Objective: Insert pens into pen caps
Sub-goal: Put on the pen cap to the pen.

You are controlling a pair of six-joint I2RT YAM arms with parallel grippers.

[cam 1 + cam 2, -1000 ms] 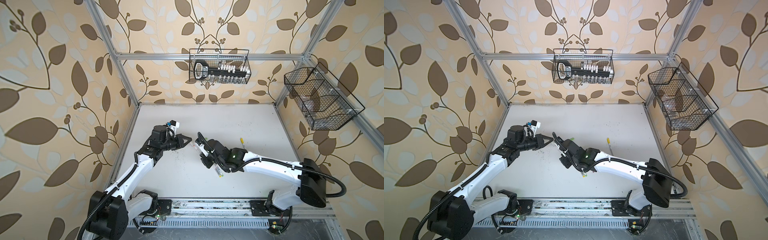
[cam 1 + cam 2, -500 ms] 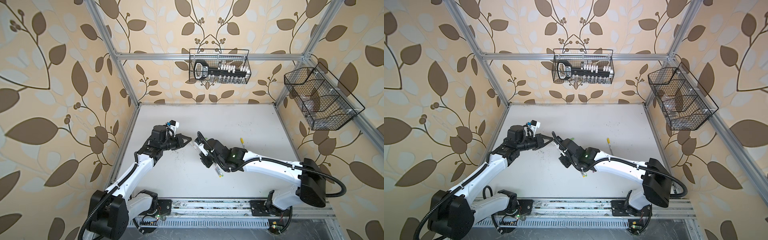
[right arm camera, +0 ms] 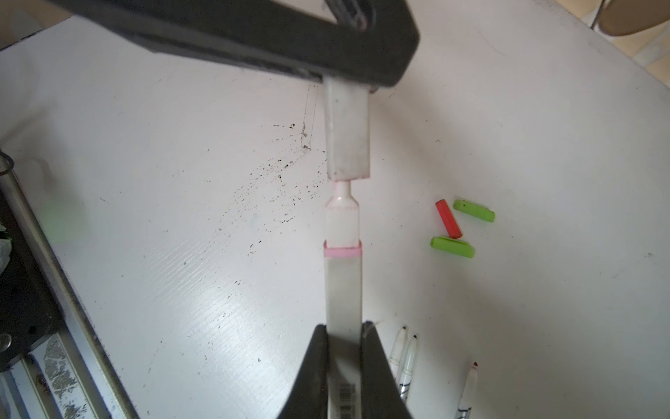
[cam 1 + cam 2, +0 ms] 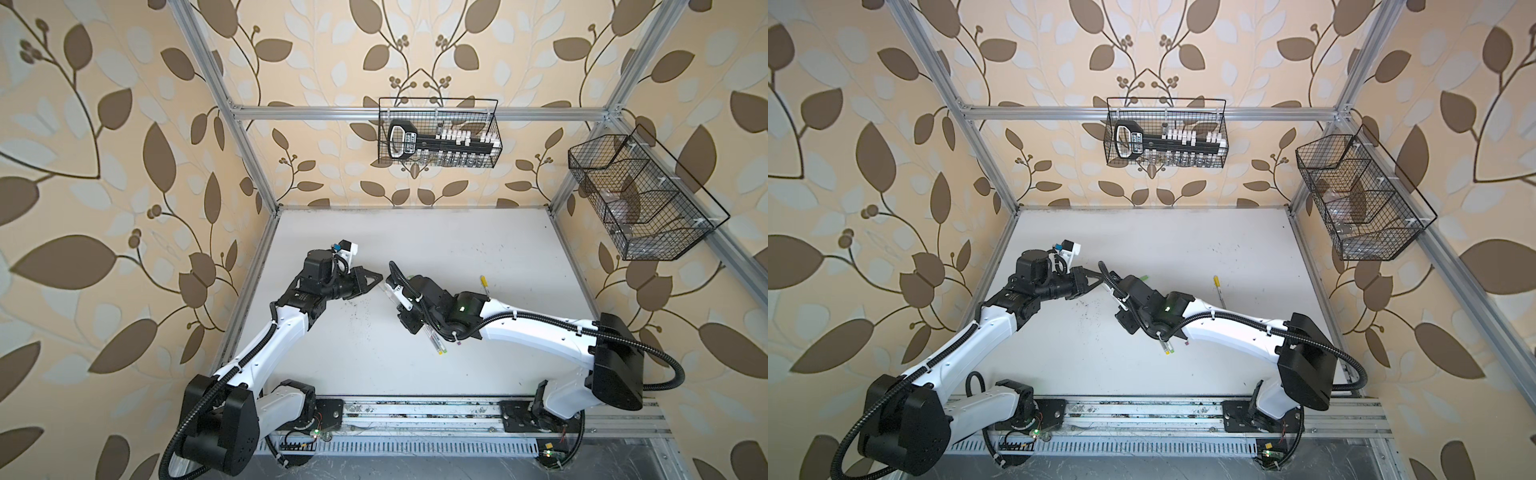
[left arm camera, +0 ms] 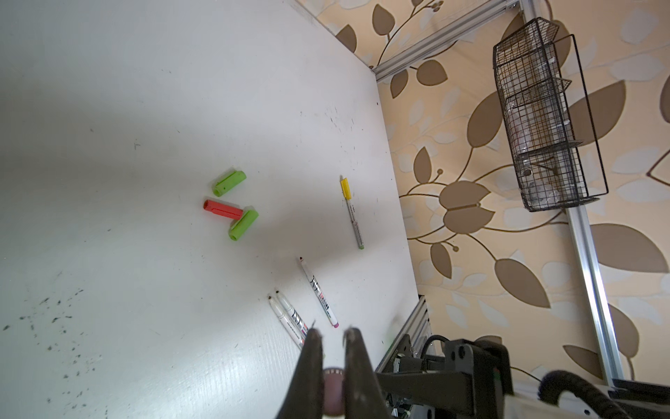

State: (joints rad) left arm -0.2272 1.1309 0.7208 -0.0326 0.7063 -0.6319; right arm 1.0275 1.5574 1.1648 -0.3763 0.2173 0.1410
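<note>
So the right claw (image 3: 343, 341) is clamped on a pen (image 3: 343, 283), left claw (image 5: 333, 333) pinching a pale cap (image 3: 348, 138) just left of it. Pen's long axis runs straight into the cap's mouth, nib hidden inside.

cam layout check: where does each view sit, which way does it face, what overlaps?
Top views: stereo pair high overhead, looking down at the table; left arm and right arm whole, left gripper facing right gripper.
Left wrist: on the left arm, looking past its gripper across the table toward the side basket.
Right wrist: on the right arm, looking along the held pen into the held cap; both grippers show.
Shared: both wrist views show the red cap, green caps and loose pens.
</note>
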